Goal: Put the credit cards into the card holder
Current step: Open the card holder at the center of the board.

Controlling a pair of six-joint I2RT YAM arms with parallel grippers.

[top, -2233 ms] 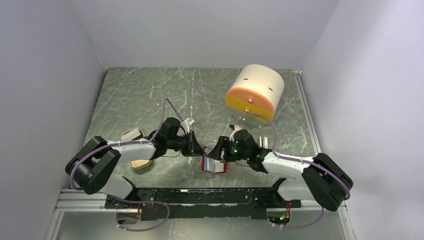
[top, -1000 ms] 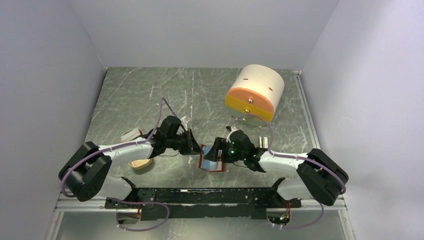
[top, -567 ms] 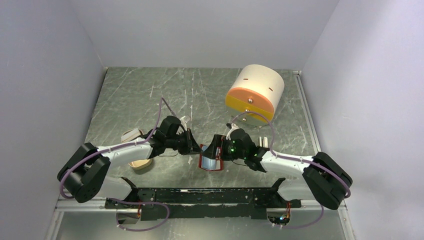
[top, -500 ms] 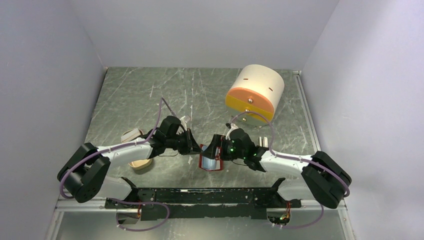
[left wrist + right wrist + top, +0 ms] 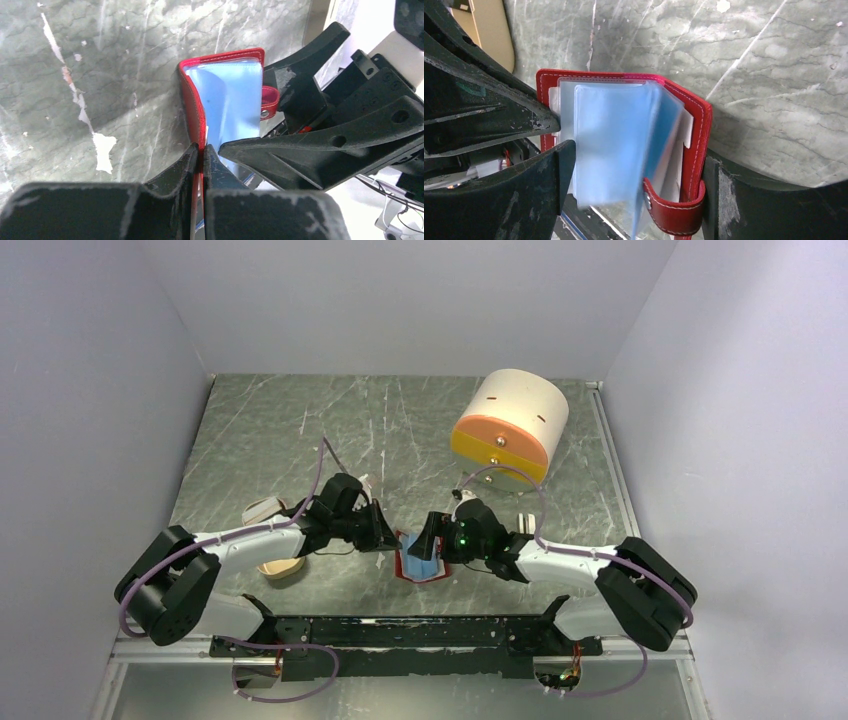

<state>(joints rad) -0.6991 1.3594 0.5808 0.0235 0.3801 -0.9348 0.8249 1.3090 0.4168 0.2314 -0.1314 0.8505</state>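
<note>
The open wallet (image 5: 222, 107) runs lengthwise straight out from the left gripper (image 5: 201, 150), which is clamped on its red edge. The right gripper (image 5: 639, 155) straddles it, spread wide, with the snap tab (image 5: 669, 212) beside one finger. The wallet sits slightly further left than two seconds ago.

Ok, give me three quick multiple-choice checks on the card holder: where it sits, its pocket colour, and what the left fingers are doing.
1. The card holder sits: A against the far wall; B between the left fingers and right fingers; C off the table.
2. Its inner pockets are: A green; B black; C pale blue.
3. The left fingers are: A shut on the red cover; B wide open; C out of view.
Answers: 1 B, the top view shows both arms flanking it. 2 C, the right wrist view shows blue sleeves. 3 A, the left wrist view shows them pinching the cover's edge.
</note>
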